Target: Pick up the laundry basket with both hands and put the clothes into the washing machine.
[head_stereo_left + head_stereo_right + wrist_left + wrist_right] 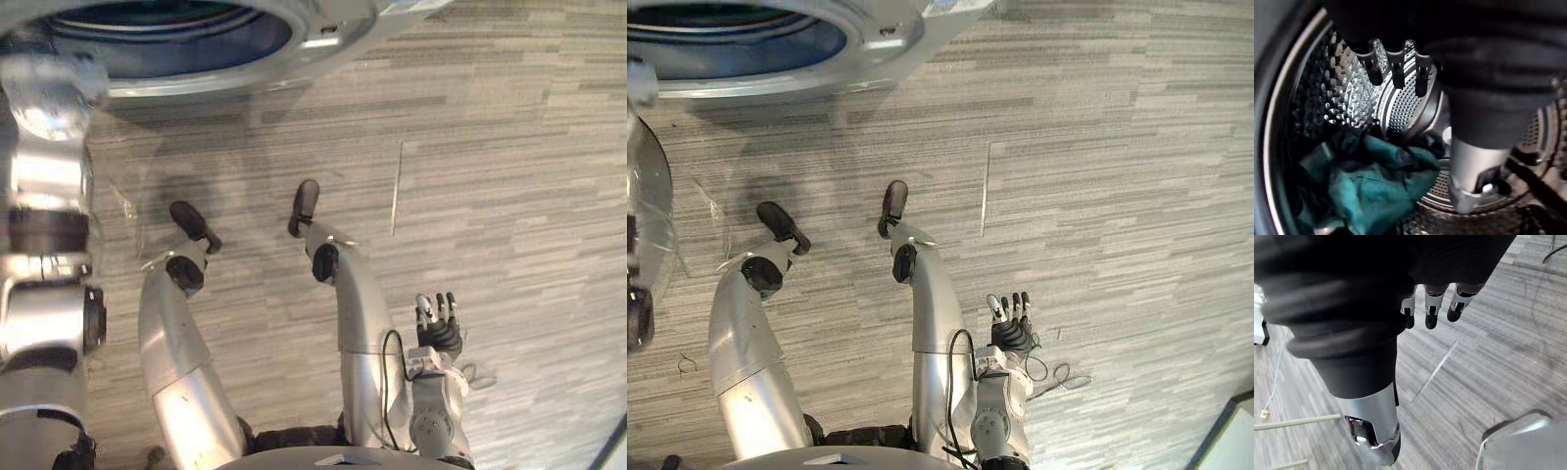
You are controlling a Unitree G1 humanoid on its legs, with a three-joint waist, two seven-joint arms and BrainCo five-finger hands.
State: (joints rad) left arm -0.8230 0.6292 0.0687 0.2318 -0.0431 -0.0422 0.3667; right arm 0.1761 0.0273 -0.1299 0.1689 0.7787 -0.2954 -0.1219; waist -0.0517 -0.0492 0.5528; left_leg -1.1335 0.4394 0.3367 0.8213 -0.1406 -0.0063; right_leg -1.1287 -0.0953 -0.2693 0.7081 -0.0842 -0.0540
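Observation:
The washing machine's round opening (pixel 176 44) is at the top left of the eye views, and my left arm reaches up into it. Inside the perforated steel drum (pixel 1400 105) lie dark teal clothes (pixel 1369 191), bunched at the drum's bottom. My left hand (pixel 1396 68) hovers above them, open, fingers straight and thumb apart, holding nothing. At the lower right my right hand (pixel 438 331) hangs low by my side over the floor, well away from the machine. Its fingers (pixel 1430 308) are straight and empty.
Grey wood-pattern floor (pixel 509 196) spreads to the right of the machine, crossed by a thin pale line (pixel 396 191). A white object's corner (pixel 1229 441) shows at the lower right edge.

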